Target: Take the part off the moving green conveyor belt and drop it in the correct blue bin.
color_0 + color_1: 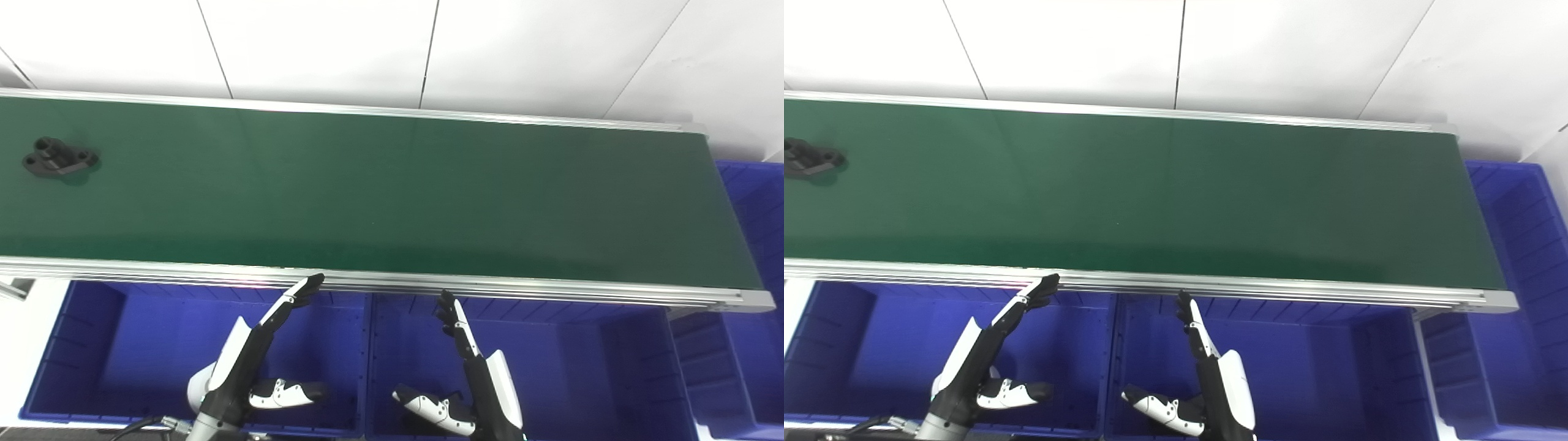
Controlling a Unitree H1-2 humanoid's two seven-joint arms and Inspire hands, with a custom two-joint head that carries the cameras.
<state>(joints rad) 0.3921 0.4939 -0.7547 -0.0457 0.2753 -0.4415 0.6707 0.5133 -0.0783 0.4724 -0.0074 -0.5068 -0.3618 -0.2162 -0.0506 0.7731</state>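
Observation:
A black part [59,157] with round bosses lies on the green conveyor belt [380,190] at its far left; it also shows at the left edge of the right eye view [808,159]. My left hand [257,358] is open and empty, fingers stretched up, over the left blue bin [92,343] just below the belt's near rail. My right hand [474,373] is open and empty over the middle blue bin [582,367]. Both hands are far from the part.
A third blue bin [756,202] stands past the belt's right end and runs down the right side. An aluminium rail [490,288] edges the belt's near side. A white panelled wall [367,43] is behind.

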